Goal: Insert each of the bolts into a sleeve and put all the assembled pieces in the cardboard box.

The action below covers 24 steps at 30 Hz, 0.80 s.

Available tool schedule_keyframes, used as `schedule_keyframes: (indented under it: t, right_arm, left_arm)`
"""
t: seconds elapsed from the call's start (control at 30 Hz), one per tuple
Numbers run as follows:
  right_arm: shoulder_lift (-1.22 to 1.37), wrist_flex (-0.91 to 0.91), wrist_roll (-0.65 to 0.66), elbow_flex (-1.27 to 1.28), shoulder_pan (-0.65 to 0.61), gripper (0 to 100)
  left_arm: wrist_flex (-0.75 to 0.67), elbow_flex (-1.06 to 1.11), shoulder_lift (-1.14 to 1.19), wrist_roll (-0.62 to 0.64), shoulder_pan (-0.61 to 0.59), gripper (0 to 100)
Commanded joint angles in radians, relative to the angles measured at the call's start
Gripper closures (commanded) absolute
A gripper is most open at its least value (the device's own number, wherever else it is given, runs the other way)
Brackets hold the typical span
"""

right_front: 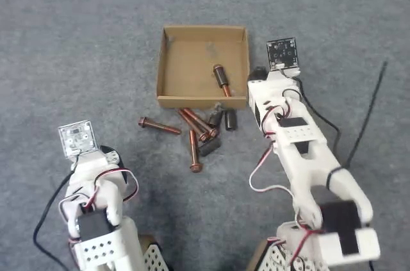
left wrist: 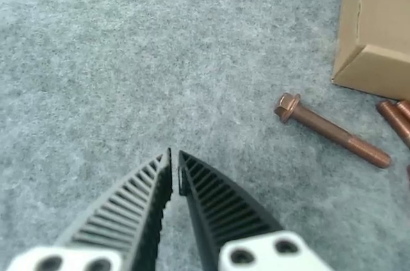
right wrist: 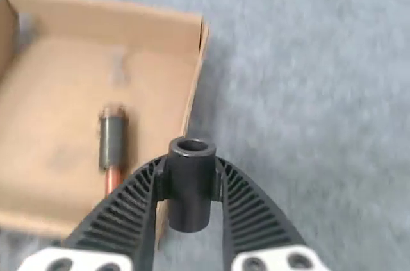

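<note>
My right gripper is shut on a black sleeve, held upright with its open end up, just outside the right wall of the cardboard box. One bolt with a sleeve on it lies inside the box. My left gripper is shut with nothing in it, low over the carpet, a short way from a copper bolt. Several bare bolts and three black sleeves lie on the carpet in front of the box.
Grey carpet covers the table. The right arm stretches along the right of the parts pile. The box's corner is beyond the lone bolt. Open carpet lies to the left of the box.
</note>
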Motion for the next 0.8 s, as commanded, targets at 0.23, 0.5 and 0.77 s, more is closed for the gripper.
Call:
schedule_keyframes:
  t: [0.23,0.5,0.77]
  right_arm:
    - [0.223,-0.710,-0.006,-0.052,0.012,99.2]
    - [0.443,-1.095,0.114,-0.115,0.005,99.2]
    - [0.685,-1.119,0.114,-0.316,0.047,99.2]
  left_arm:
    - [-0.025,-0.010,-0.021,-0.006,-0.006,99]
    - [-0.025,-0.010,-0.021,-0.006,-0.006,99]
    - [-0.026,-0.010,-0.021,-0.006,-0.006,99]
